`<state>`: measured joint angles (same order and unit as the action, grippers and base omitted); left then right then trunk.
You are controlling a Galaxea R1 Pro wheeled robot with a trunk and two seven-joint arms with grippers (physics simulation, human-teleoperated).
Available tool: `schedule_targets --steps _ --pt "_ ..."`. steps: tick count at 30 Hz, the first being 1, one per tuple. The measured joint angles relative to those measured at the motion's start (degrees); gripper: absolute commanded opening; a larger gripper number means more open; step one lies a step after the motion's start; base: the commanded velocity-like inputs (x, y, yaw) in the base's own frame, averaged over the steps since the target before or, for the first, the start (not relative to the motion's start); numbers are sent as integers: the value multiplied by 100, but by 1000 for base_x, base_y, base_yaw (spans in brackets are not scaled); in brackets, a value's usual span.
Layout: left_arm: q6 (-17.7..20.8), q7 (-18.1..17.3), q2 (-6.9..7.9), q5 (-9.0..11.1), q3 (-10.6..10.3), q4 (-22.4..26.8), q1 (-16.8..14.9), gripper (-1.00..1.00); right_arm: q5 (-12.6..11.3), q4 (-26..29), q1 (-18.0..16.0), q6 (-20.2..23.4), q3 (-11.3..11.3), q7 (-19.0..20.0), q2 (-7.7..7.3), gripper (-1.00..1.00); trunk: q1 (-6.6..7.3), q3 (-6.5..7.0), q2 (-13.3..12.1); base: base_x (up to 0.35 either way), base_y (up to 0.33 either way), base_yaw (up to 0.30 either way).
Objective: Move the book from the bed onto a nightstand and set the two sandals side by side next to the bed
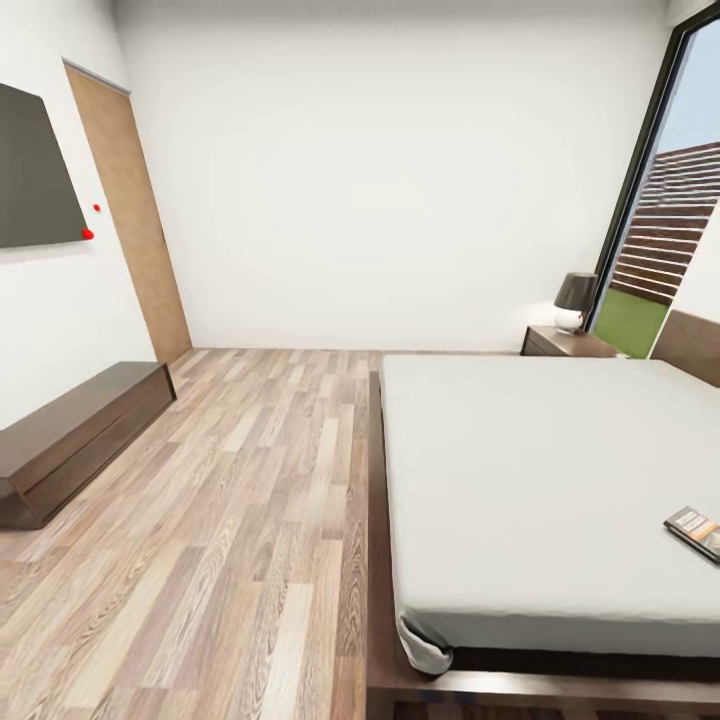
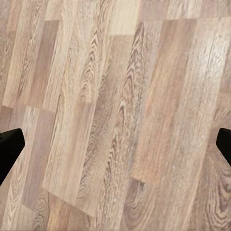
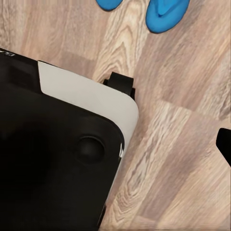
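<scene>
- The robot stands at the foot corner of the bed (image 1: pixel 540 480), looking across the grey mattress toward the far wall; nothing is in hand and it looks to be on approach, no step carried through yet.
- The book (image 1: pixel 695 532) lies flat on the mattress near the right edge of the head view, part cut off by the frame, well short of the headboard end.
- A nightstand (image 1: pixel 565 343) sits at the far side of the bed by the window, with a dark-shaded lamp (image 1: pixel 574 300) on top; it looks the likely home for the book.
- Both sandals (image 3: pixel 166 14) show in the right wrist view, lying on the wood floor (image 1: pixel 240 500) close together, just beyond the robot's own black-and-white base (image 3: pixel 72 144).
- The left gripper (image 2: pixel 115 149) hangs over bare planks with its dark fingertips (image 2: pixel 8 149) far apart at the frame's sides: jaws wide open, holding nothing.
- Of the right gripper only one dark fingertip (image 3: pixel 224 144) peeks in at the frame's side, so I cannot tell how its jaws stand.
- A long low dresser (image 1: pixel 80 430) runs along the left wall under a dark wall panel (image 1: pixel 35 170), beside a wooden door (image 1: pixel 135 210).
- Next, I judge, the base must roll along the bed until the book is within reach.
</scene>
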<state>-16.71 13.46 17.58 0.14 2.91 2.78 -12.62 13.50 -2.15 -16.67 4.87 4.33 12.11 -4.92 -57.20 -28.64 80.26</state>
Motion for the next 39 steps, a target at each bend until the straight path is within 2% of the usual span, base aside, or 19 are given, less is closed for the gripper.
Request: schedule_targets --steps 12,39 --pt "6 -2 -13 -19 -14 0 22 100 6 6 110 0 -6 0 56 100 264 216 -481 0 0 0" --pt "25 -2 -37 -22 -18 0 35 100 6 9 118 -2 -8 0 61 100 857 701 -1565 0 0 0"
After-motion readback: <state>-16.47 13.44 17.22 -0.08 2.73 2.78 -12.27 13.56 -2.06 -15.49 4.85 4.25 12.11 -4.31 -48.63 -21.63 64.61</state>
